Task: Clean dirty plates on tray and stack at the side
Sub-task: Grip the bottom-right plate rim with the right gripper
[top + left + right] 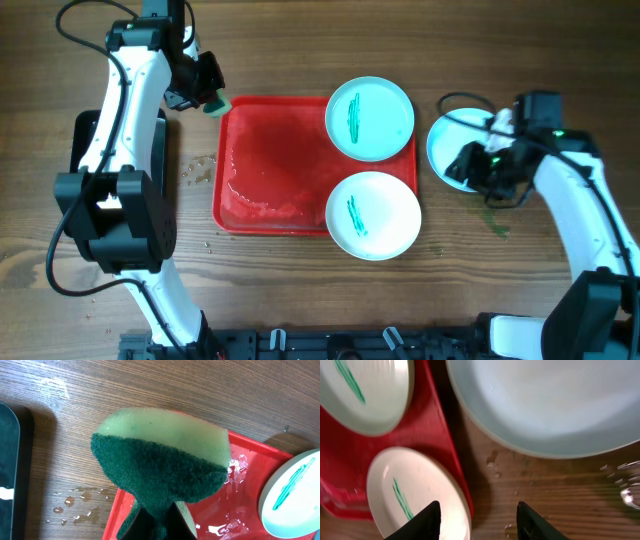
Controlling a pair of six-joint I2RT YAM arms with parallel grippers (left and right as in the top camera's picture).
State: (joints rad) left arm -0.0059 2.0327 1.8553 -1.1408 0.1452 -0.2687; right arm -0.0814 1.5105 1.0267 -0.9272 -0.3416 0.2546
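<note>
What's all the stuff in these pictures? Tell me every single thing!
Dirty plates: 2, white with teal smears, right side of the tray.
Other plate: 1, pale aqua, no smear showing, on the table right of the tray.
Red tray: 1, red and wet, middle of the table.
Sponge: 1, dark green and light green, over the tray's far left corner.
Black tray: 1, black, far left, mostly hidden.
Water drops: several, clear, on the wood left of the red tray.
Table: 1, brown wood, under everything.
Left hand: 1, black, pinching the sponge.
Right hand: 1, black, open and empty, beside the other plate.
</note>
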